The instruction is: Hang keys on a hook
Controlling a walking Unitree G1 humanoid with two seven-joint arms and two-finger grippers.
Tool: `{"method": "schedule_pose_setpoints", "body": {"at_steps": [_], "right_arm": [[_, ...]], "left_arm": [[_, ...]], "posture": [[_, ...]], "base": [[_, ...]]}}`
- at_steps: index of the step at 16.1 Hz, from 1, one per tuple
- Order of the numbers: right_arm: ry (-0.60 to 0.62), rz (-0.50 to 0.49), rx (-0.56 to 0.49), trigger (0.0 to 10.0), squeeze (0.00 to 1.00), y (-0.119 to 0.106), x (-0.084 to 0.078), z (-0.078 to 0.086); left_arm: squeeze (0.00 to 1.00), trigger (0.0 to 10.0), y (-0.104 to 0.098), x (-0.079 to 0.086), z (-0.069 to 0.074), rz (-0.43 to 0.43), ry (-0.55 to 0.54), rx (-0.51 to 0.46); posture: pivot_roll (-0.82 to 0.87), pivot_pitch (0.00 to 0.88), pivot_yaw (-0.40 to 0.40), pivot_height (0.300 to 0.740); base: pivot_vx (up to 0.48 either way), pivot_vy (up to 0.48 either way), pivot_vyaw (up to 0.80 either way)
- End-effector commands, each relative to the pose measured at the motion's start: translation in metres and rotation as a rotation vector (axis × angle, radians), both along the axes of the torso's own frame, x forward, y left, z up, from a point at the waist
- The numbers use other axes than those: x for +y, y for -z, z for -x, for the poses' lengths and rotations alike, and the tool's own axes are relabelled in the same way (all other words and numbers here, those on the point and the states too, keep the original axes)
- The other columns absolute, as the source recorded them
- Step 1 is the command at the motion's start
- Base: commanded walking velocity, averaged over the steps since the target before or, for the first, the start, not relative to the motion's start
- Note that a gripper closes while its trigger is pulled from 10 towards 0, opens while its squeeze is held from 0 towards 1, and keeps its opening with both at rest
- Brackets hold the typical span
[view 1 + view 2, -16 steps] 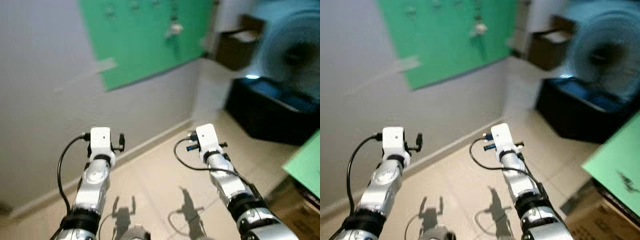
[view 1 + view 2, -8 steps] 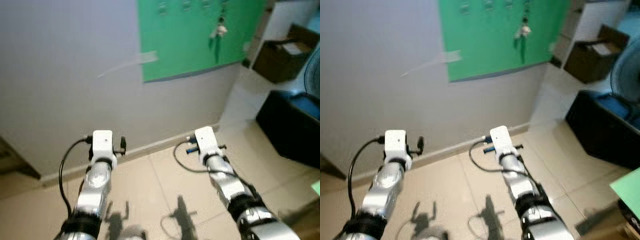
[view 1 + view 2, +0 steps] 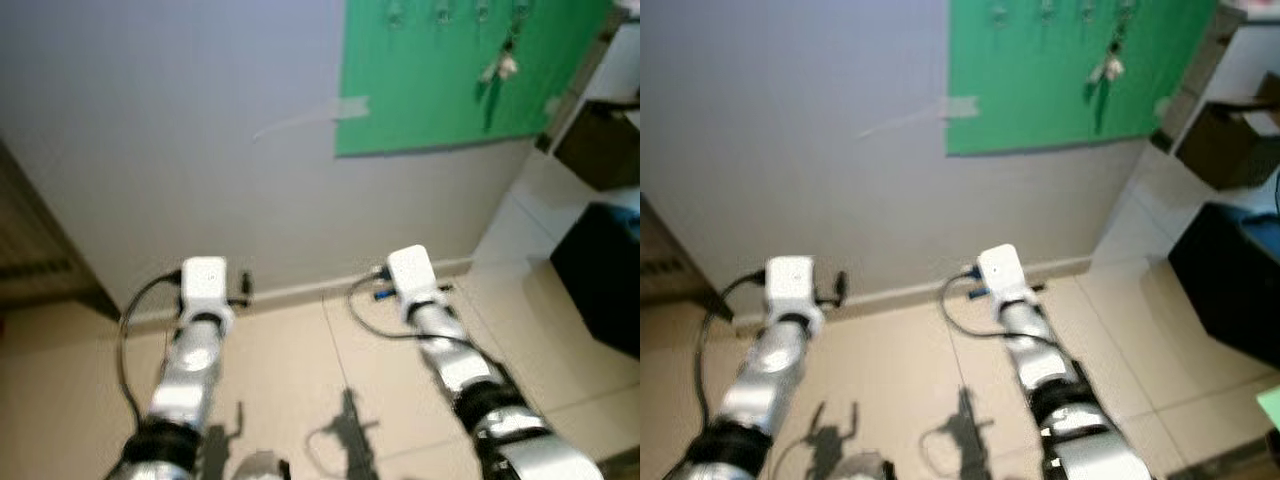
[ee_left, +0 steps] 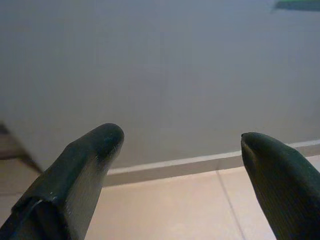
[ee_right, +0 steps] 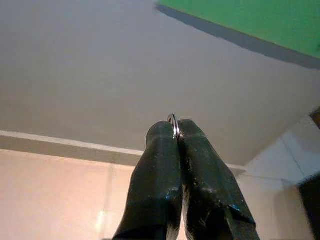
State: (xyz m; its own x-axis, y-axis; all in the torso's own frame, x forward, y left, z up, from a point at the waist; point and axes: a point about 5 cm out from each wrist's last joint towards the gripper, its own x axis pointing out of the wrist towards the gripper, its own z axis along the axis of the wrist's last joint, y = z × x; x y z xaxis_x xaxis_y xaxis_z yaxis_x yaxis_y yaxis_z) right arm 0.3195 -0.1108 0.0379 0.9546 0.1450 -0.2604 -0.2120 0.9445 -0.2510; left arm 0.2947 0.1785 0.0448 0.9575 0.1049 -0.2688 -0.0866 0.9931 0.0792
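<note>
A green board (image 3: 450, 70) hangs on the grey wall up to the right, with a row of small hooks (image 3: 440, 12) along its top. One bunch of keys (image 3: 497, 68) with a dark strap dangles from a hook near the board's right side. My right gripper (image 5: 177, 127) is shut on a thin metal key ring (image 5: 173, 120) that pokes out between its fingertips. My left gripper (image 4: 182, 137) is open with nothing in it, facing the wall and skirting. Both arms, left (image 3: 195, 350) and right (image 3: 440, 345), reach forward low, well below the board.
A strip of tape (image 3: 350, 106) sticks to the wall left of the board. A dark cabinet (image 3: 30, 240) stands at the left. To the right are a brown cardboard box (image 3: 595, 140) and a black bin (image 3: 605, 295). Beige tiled floor (image 3: 300, 380) lies below the arms.
The camera has swung to the left: the board and hanging keys now sit further right in the picture, the fan has left the view, and the dark cabinet has come in. Both arms keep their pose.
</note>
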Motion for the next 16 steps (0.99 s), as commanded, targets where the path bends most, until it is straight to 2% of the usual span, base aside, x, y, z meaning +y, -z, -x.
{"method": "schedule_pose_setpoints", "body": {"at_steps": [1,5,9,13,16], "right_arm": [[0.024,-0.004,-0.006,0.0,0.0,-0.0013,-0.0068,-0.0019],[0.019,-0.002,-0.039,0.0,0.0,-0.0031,-0.0076,-0.001],[0.019,0.001,-0.03,0.0,0.0,-0.0004,-0.0088,0.0008],[0.014,-0.001,-0.031,0.0,0.0,0.0004,-0.0084,0.0019],[0.006,-0.002,-0.03,0.0,0.0,0.0015,-0.0062,0.0032]], "left_arm": [[0.0,10.0,-0.0037,-0.0034,-0.0035,-0.002,-0.006,-0.011],[0.0,10.0,-0.0044,-0.0018,-0.005,-0.003,-0.016,-0.007],[0.0,10.0,-0.0048,-0.0029,-0.0074,-0.024,-0.018,-0.001],[0.0,10.0,-0.0035,-0.0029,-0.0076,-0.022,-0.022,0.013],[0.0,10.0,-0.0019,-0.0017,-0.0069,-0.026,-0.035,0.025]], "posture": [[-0.08,0.0,0.014,0.713],[-0.09,0.0,0.017,0.713],[-0.1,0.0,0.023,0.713],[-0.1,0.0,0.024,0.713],[-0.1,0.0,0.024,0.713]], "base": [[0.0,0.0,0.0],[0.0,0.0,0.0],[0.0,-0.48,0.0],[0.0,0.0,0.0],[0.0,-0.462,0.0]]}}
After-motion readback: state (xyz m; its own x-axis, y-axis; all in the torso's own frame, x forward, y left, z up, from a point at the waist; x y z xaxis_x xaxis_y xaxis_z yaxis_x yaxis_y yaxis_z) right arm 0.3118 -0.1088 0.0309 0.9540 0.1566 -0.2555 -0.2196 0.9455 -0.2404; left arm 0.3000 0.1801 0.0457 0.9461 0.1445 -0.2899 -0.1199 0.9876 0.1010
